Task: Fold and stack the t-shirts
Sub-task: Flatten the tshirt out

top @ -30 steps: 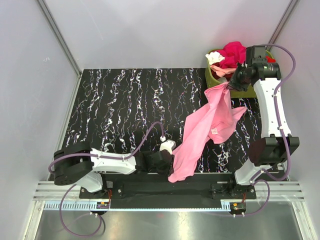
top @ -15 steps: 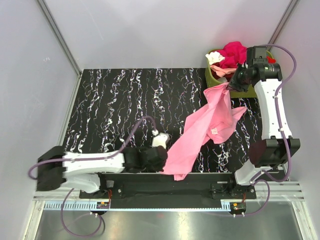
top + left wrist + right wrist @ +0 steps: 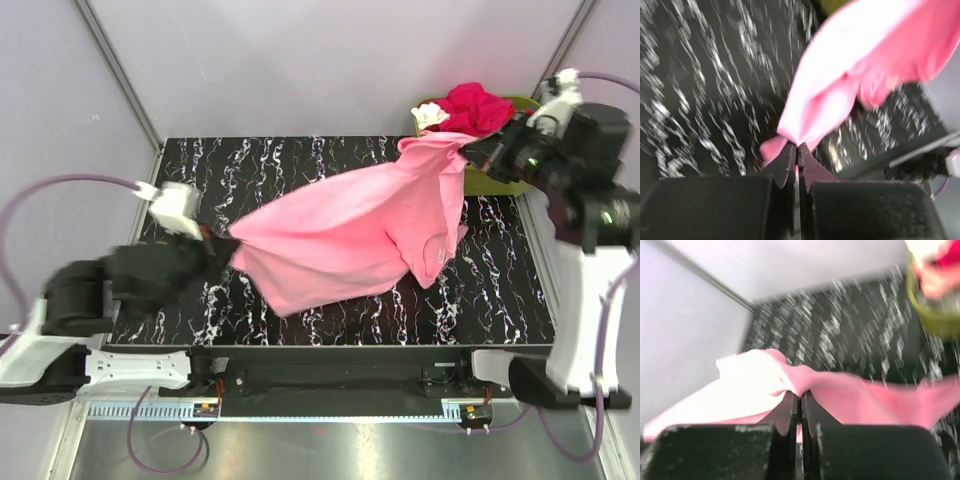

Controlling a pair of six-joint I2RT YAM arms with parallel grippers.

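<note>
Well, one black table (image 3: 300,170) with white veining fills the floor of the booth, and two arms stand at its near edge, one to each side. Both are blurred in the overhead view.

One medium pink t-shirt (image 3: 350,235) is stretched out in the air above the table. It runs from the left-middle of the table up to the far right corner and sags in a broad sheet between the two arms. A short sleeve hangs down on its right side.

One olive-green tub (image 3: 485,182) sits at the far right corner of the table, partly behind the right arm. In it I count three garments that show plainly: a magenta tee (image 3: 475,105) heaped on top, a white tee (image 3: 430,115) bunched at the tub's left rim, and a salmon-pink one hanging there too. Whether more lie beneath them I cannot tell.

Two pincers, each one busy. The left pincer (image 3: 796,147) has its jaws pressed tight together on a pinched corner of the pink t-shirt. The right pincer (image 3: 801,397) is likewise clamped tight on a bunched edge of the same shirt, just beside the tub.
</note>
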